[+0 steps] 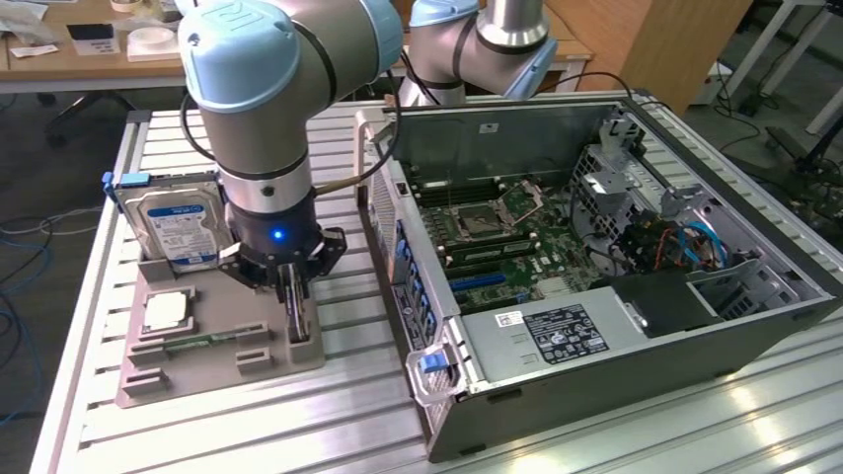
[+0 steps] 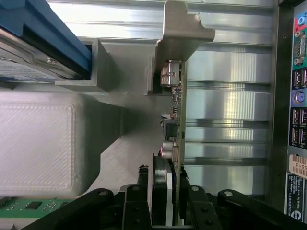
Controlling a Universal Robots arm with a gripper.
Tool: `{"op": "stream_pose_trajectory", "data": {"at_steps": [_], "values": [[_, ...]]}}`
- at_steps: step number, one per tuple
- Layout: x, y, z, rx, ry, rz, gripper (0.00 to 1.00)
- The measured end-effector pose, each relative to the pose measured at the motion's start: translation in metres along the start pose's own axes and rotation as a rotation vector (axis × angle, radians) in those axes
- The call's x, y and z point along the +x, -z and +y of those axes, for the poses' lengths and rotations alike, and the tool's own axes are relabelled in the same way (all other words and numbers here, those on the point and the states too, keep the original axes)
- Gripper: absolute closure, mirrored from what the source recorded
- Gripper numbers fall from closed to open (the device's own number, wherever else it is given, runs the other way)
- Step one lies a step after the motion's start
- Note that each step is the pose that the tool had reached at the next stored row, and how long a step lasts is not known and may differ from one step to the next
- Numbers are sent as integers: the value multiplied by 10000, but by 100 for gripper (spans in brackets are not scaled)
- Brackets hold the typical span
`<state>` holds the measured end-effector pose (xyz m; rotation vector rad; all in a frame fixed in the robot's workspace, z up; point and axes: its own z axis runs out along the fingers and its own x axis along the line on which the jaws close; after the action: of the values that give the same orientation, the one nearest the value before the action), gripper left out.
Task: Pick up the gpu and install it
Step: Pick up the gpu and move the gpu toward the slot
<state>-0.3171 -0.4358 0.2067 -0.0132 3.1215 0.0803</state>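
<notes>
Directly beneath hand [image 1: 295,301], spread astride it and not yet clamped, find graphics card [image 2: 174,105] standing on edge in holder [image 1: 197,357], long axis parallel to computer case [image 1: 593,400] rear.

The arm [image 1: 264,89] has grey tubes with light-blue joint caps; just above the black gripper [image 1: 295,321], a small blue light [image 1: 276,235] glows.

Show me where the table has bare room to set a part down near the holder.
Bare slats of the table lie between the grey holder and the edge nearest the camera, and in a narrow strip between holder and computer case. Crowded: the holder itself, with the hard drive, the gpu and the gripper over it.
</notes>
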Motion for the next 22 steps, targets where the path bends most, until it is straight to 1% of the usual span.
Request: {"op": "stream_pose_trajectory", "data": {"at_steps": [2,3,18,22], "values": [[-4,0,0,0,1,4,66],[-6,0,0,-1,1,5,72],[-9,0,0,0,1,6,72],[-10,30,1,-12,2,5,72]]}}
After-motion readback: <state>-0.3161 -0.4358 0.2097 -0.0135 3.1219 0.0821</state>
